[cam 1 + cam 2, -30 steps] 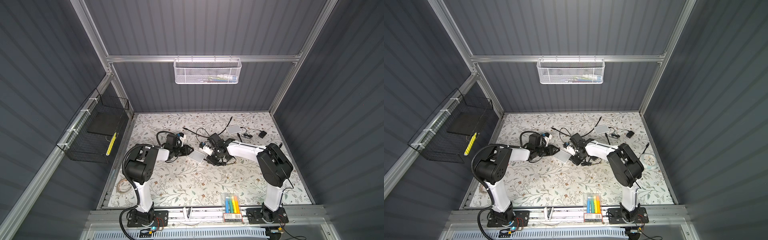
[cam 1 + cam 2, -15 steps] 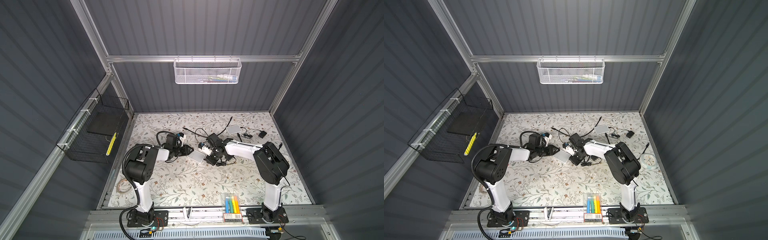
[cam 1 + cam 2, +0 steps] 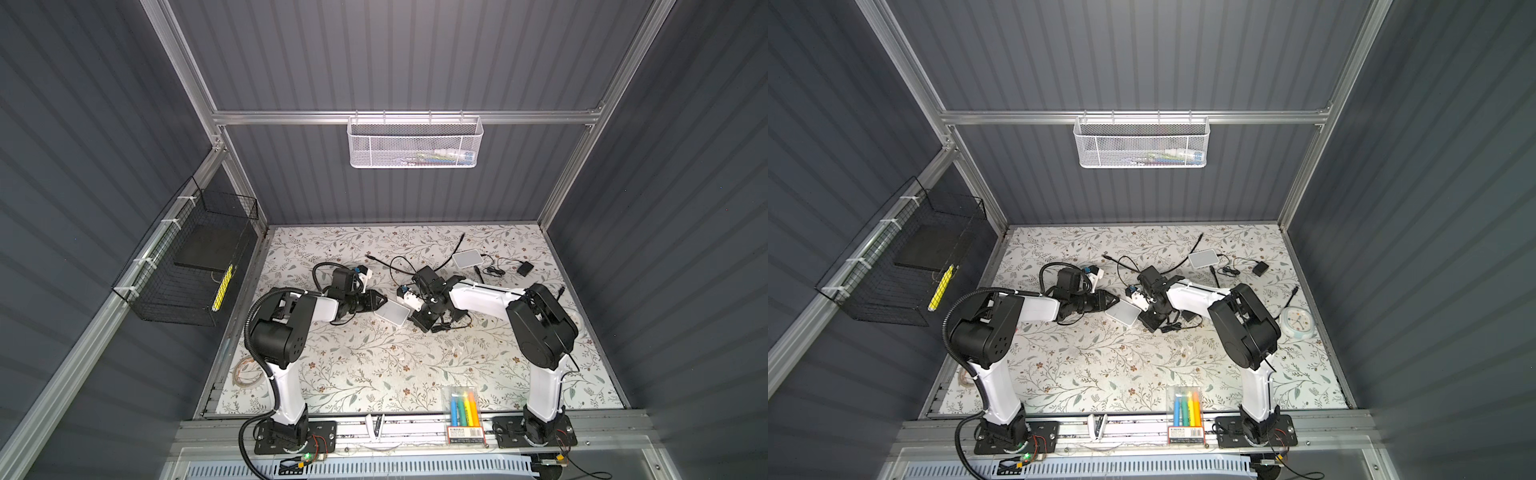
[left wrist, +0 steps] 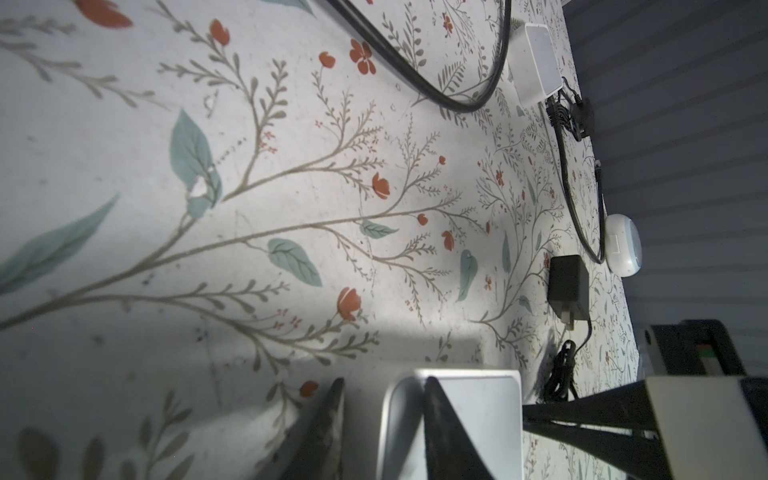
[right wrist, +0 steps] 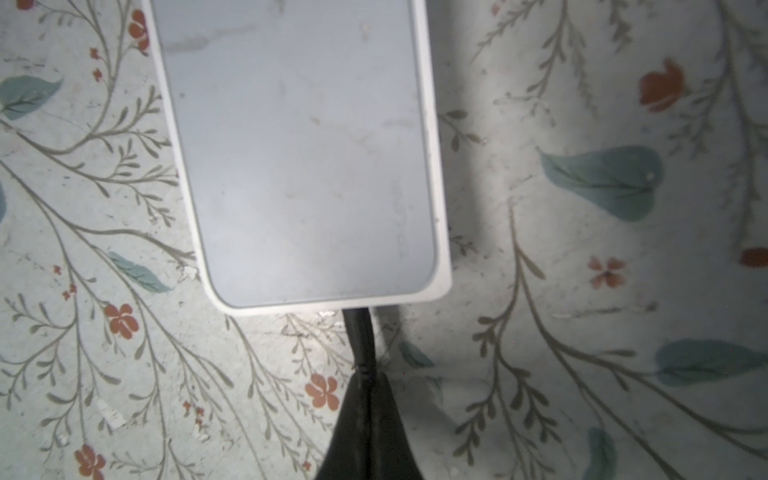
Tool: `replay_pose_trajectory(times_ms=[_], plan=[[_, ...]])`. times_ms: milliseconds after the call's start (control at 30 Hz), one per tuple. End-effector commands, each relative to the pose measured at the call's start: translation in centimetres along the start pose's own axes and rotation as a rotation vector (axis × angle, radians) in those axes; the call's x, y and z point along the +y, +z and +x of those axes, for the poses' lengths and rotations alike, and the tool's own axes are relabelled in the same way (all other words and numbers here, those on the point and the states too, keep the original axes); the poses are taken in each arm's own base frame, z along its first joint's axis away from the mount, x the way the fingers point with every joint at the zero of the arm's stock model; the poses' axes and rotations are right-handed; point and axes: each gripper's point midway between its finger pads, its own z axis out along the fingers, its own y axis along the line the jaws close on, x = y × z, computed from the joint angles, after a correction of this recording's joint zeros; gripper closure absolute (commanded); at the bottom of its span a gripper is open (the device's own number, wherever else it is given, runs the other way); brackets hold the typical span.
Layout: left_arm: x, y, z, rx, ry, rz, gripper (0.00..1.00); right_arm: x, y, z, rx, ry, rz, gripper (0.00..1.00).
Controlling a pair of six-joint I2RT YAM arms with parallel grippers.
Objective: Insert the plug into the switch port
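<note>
The switch (image 3: 392, 311) (image 3: 1123, 311) is a flat white box lying on the flowered mat, mid-table in both top views. My left gripper (image 3: 380, 305) (image 4: 384, 419) is at its left end, one finger (image 4: 436, 419) across the top face of the switch (image 4: 482, 415) and the other beside its edge, shut on it. The black plug (image 5: 358, 332) meets the near edge of the switch (image 5: 299, 145); the port itself is hidden. My right gripper (image 5: 366, 380) (image 3: 415, 322) is shut on the plug's rear, where the cable leaves.
A second white box (image 3: 467, 258) with cables lies at the back. A black adapter (image 4: 567, 286) sits near my right arm and another (image 3: 524, 269) further back. A round white clock (image 3: 1298, 322) lies right. A marker case (image 3: 463, 409) stands at the front edge.
My right gripper has closed onto the plug and the right arm has edged left toward the switch. The left arm and switch have not moved.
</note>
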Motion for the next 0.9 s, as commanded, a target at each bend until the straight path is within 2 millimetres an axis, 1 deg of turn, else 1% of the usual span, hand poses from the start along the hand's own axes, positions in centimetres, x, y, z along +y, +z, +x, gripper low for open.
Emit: replay_pose_trajectory(times_ms=[0, 267, 433, 700, 867], plan=[[4.2, 0.3, 9.0, 0.25, -0.157, -0.131, 0.69, 0.2, -0.8, -2.7, -0.079, 0.003, 0.002, 1.0], [4.2, 0.6, 9.7, 0.251, -0.174, -0.117, 0.69, 0.6, -0.8, -3.8, -0.105, 0.019, -0.003, 1.0], [3.8, 0.9, 10.2, 0.258, -0.175, -0.105, 0.69, 0.5, -0.8, -4.5, -0.124, 0.026, 0.005, 1.0], [3.4, 1.3, 10.5, 0.263, -0.177, -0.084, 0.69, 0.4, -0.9, -5.9, -0.156, 0.035, 0.008, 1.0], [3.3, 1.6, 10.8, 0.27, -0.179, -0.076, 0.69, 0.7, -0.8, -6.7, -0.173, 0.038, 0.0, 1.0]])
